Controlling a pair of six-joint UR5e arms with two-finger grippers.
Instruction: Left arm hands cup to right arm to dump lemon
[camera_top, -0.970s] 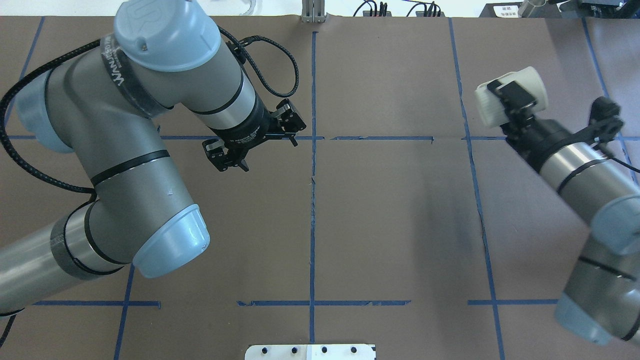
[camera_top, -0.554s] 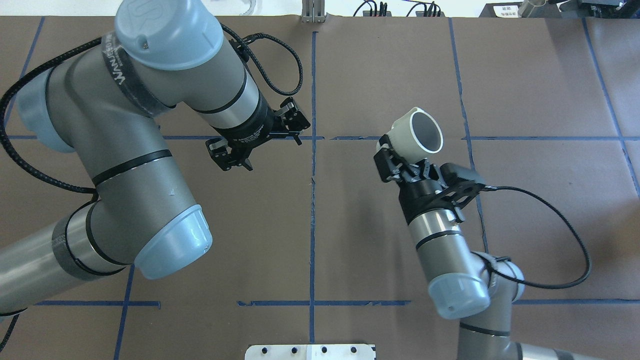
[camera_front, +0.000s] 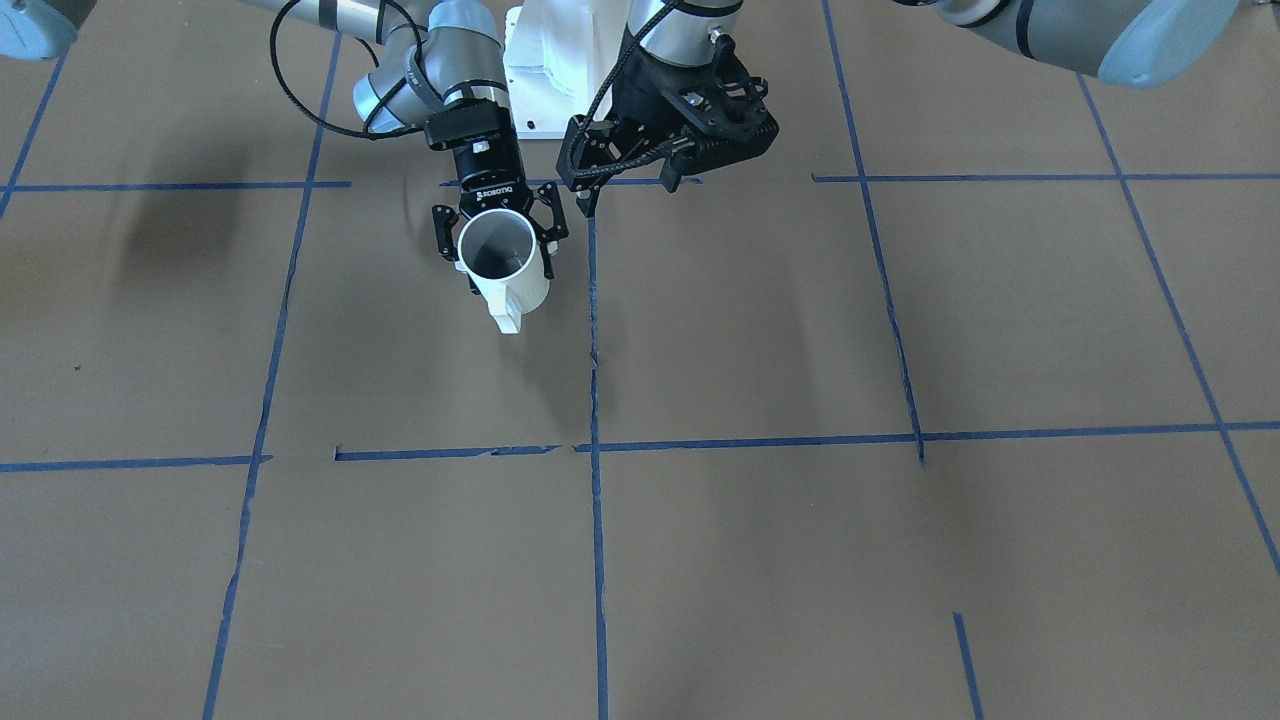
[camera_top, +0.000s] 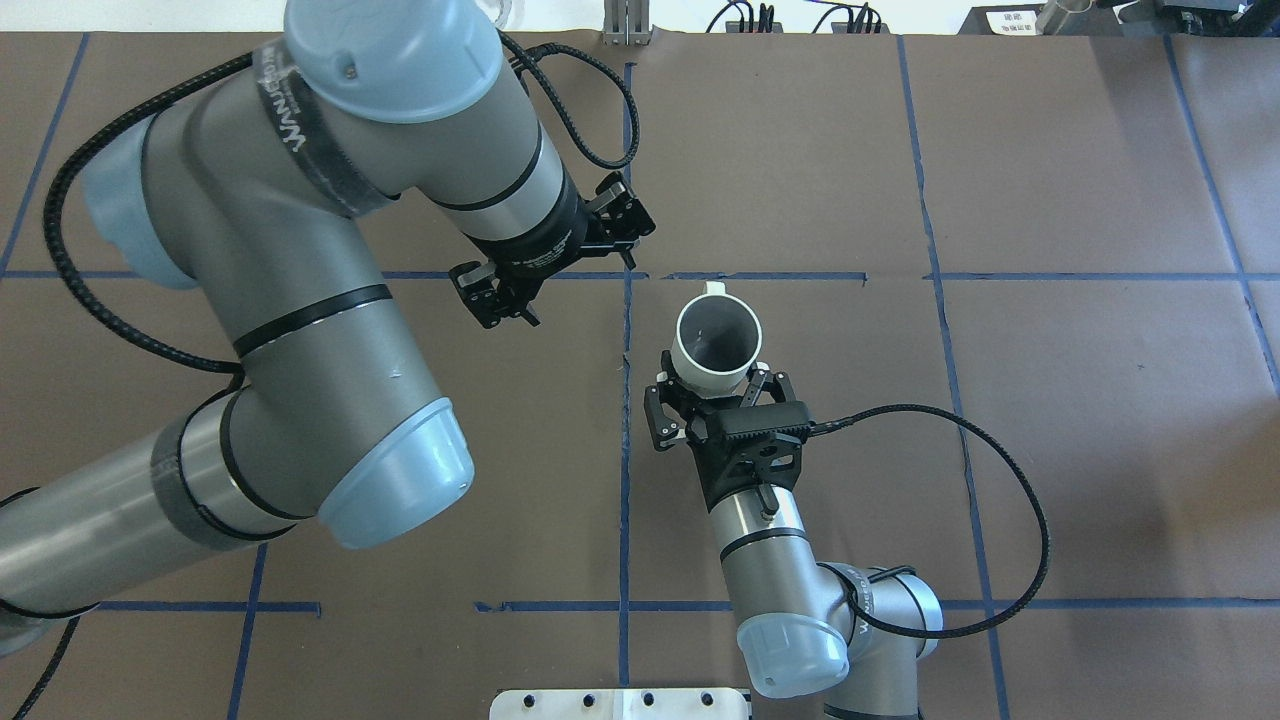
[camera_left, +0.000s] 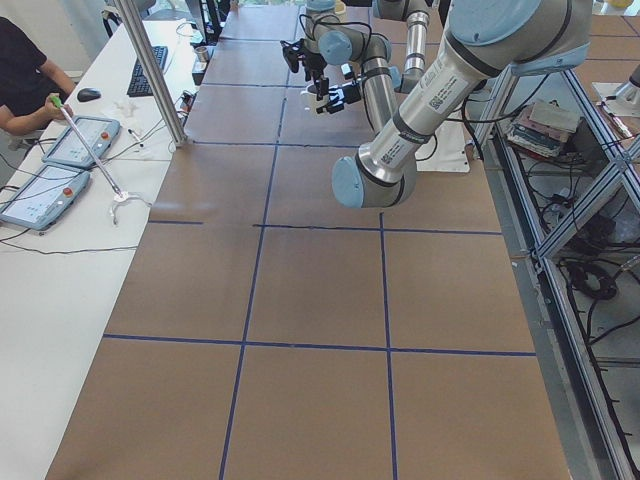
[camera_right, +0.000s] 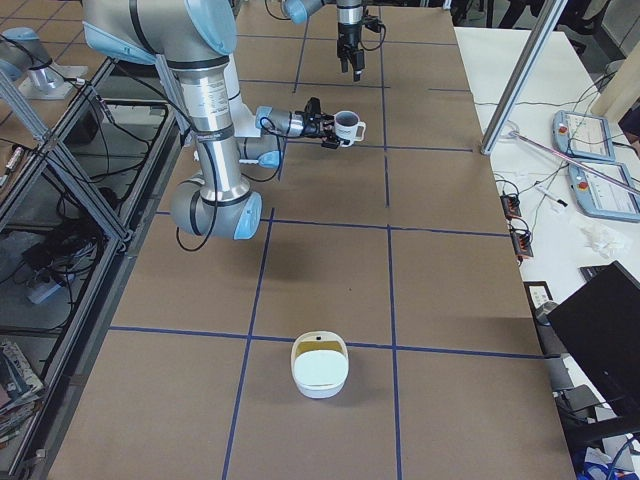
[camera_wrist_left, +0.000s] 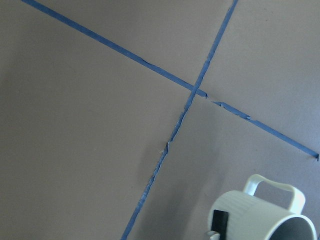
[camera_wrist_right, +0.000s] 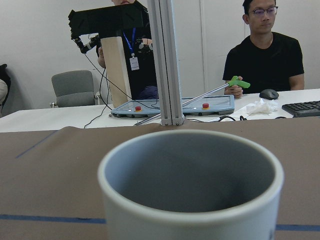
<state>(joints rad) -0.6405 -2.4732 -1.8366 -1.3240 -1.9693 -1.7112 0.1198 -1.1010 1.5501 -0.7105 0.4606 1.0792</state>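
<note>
Handover is still to come: the right gripper pinches the cup upright, just right of the tape cross. The left gripper, just left of that cross, appears spread and empty. Next the left gripper moves over to the cup; no lemon shows inside.

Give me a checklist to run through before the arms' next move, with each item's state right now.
1. Right end effector grips the cup on both sides: ok.
2. Cup upright, mouth up: ok.
3. Cup empty, only grey showing inside: ok.
4. Left end effector open, holding nothing, apart from the cup: ok.
5. Handle points away from the robot, free of the fingers: ok.
6. Lemon in the white container: cannot tell; its inside only looks pale yellow.
</note>
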